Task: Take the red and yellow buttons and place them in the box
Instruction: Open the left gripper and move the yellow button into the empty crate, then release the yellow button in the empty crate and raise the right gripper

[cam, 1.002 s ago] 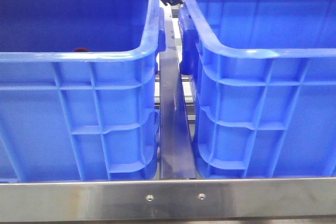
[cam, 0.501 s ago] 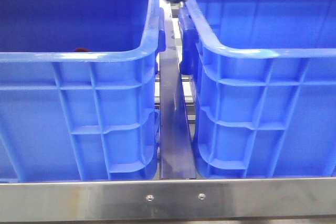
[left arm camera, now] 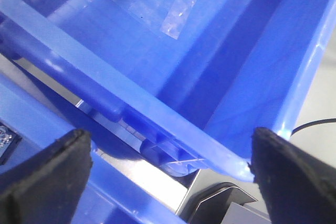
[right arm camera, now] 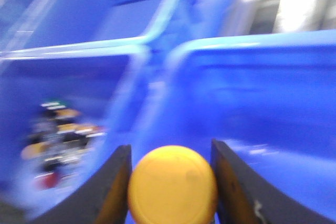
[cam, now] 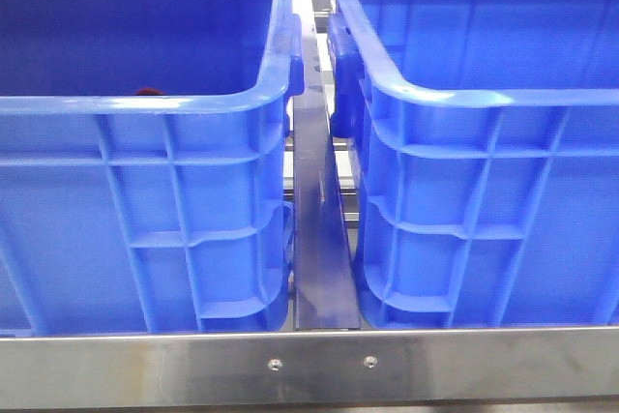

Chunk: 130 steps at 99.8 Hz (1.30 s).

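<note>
Right hand (right arm camera: 170, 182) pinches smooth round yellow button (right arm camera: 172, 184) above the right ribbed blue crate. Left hand (left arm camera: 168, 171) spread wide over crate rim, nothing between its fingers.

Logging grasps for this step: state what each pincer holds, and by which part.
Right pincer: the yellow button, pinched by its opposite edges between the fingers. Left pincer: open and holding nothing.

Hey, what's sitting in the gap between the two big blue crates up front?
A dark metal rail runs between the left crate and right crate, shown in the front view.
</note>
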Each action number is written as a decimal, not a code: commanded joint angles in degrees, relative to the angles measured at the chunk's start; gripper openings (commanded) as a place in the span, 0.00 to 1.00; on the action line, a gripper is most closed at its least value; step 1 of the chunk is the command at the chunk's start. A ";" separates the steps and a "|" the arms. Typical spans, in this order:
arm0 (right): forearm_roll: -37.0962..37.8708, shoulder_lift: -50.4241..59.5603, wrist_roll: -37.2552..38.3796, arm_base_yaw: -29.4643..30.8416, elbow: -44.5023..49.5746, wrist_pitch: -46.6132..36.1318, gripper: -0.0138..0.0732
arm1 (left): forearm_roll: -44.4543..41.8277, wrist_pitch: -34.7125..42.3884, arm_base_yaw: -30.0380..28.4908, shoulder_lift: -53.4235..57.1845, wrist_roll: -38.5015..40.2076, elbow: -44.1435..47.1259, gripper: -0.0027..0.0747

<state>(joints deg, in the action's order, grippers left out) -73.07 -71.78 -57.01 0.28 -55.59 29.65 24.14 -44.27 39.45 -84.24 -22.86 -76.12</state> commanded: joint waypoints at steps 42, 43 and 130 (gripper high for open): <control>-4.36 -6.90 -9.69 -0.37 -0.95 -16.09 0.33 | 2.00 2.78 0.50 2.03 0.03 -1.75 0.79; -4.36 -7.00 -9.69 -0.37 -0.95 -16.44 0.33 | 2.00 2.78 0.50 2.03 0.03 -1.75 0.79; -6.71 -27.10 -9.69 -0.44 -12.36 -20.27 0.33 | 2.38 2.00 0.50 2.03 0.14 -1.75 0.79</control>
<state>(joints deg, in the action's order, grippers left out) -78.77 -101.62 -66.05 -0.17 -65.84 9.74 24.14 -45.10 39.45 -84.24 -22.86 -76.12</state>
